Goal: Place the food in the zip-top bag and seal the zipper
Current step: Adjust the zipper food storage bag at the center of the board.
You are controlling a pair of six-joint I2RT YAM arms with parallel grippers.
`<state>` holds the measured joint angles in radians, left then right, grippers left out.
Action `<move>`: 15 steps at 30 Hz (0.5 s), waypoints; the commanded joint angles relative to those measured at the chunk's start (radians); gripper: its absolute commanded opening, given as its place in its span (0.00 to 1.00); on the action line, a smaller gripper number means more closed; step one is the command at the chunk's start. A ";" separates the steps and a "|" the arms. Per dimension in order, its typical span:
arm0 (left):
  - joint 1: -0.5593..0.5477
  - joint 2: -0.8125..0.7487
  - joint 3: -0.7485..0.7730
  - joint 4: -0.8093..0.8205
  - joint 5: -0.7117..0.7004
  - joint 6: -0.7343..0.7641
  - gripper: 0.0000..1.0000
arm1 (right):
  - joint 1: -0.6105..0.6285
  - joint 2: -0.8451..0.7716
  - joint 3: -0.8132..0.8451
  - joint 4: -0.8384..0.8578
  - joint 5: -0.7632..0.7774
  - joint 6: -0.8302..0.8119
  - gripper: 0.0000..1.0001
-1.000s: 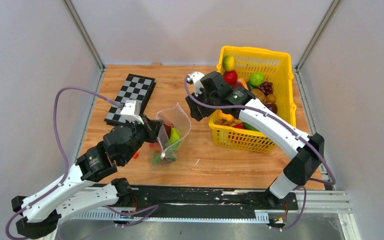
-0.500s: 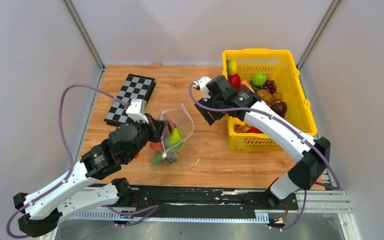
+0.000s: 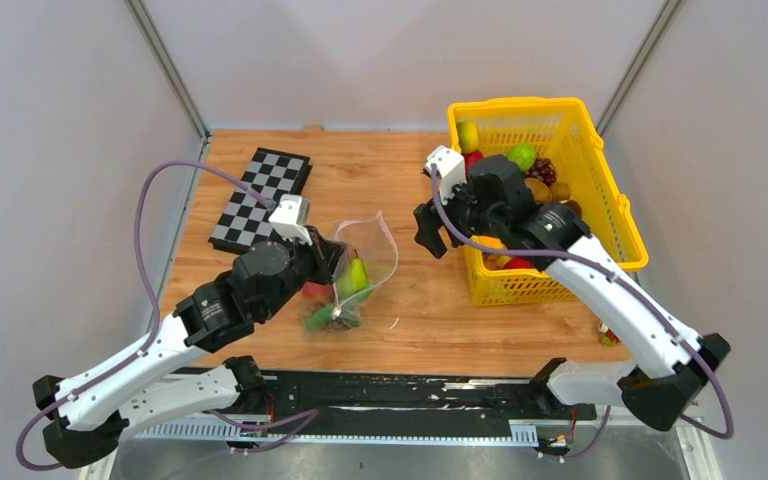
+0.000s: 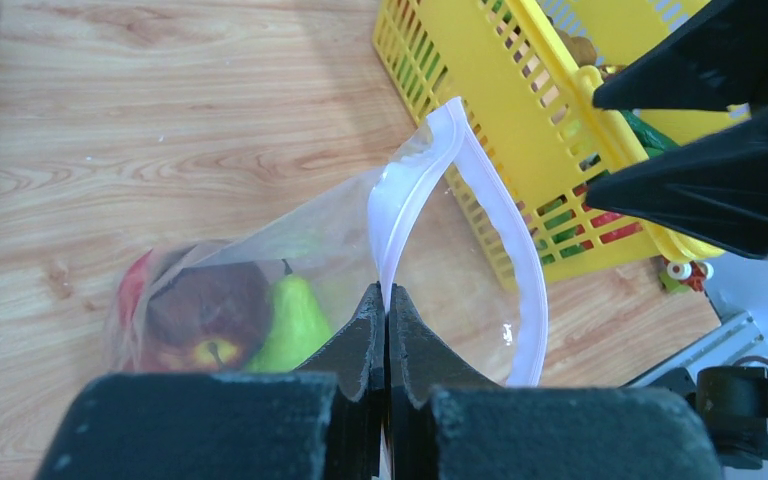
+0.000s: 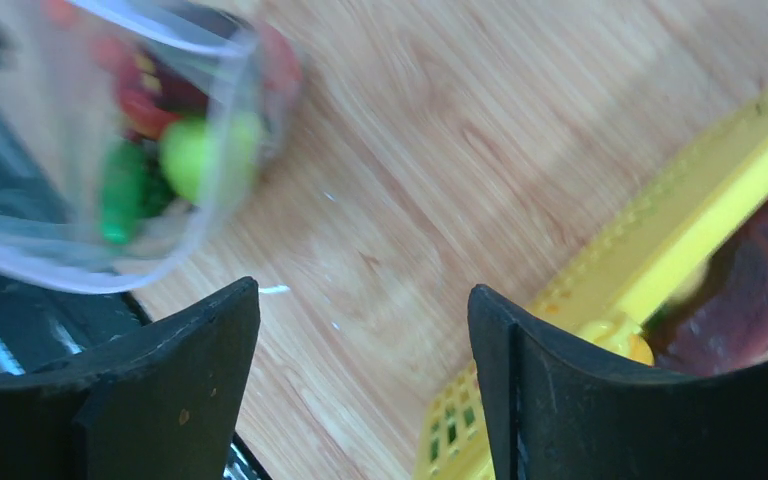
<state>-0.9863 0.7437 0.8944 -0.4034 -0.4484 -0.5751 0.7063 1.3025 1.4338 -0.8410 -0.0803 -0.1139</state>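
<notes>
The clear zip-top bag lies mid-table with its mouth held open toward the basket. Inside are a green pear, a dark red apple and a green piece. My left gripper is shut on the bag's pinkish zipper strip at the near rim; it also shows in the top view. My right gripper is open and empty, above the bare wood between the bag and the yellow basket. In the right wrist view the bag is at upper left, blurred.
The yellow mesh basket at the right holds several toy fruits. A folded chessboard lies at the back left. Small red and green bits lie on the wood by the basket's front right corner. Grey walls close in both sides.
The right arm moved a little right; the basket slid right and turned. The left gripper shifted slightly right, still holding the bag rim.
</notes>
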 commanded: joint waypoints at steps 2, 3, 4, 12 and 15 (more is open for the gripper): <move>-0.001 0.026 0.059 0.056 0.079 0.032 0.00 | -0.002 -0.160 -0.096 0.287 -0.316 0.033 0.81; -0.002 0.028 0.062 0.058 0.090 0.033 0.00 | -0.001 -0.184 -0.112 0.317 -0.360 0.042 0.83; -0.002 0.030 0.064 0.062 0.097 0.034 0.00 | -0.002 -0.192 -0.121 0.336 -0.403 0.048 0.85; -0.001 0.037 0.065 0.091 0.147 0.037 0.00 | -0.002 -0.082 -0.061 0.269 -0.343 0.102 0.84; -0.002 0.043 0.064 0.101 0.162 0.031 0.00 | -0.002 -0.014 -0.042 0.276 -0.347 0.162 0.79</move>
<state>-0.9863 0.7845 0.9123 -0.3729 -0.3218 -0.5518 0.7055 1.2186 1.3418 -0.5846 -0.4263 -0.0399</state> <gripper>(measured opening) 0.008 0.820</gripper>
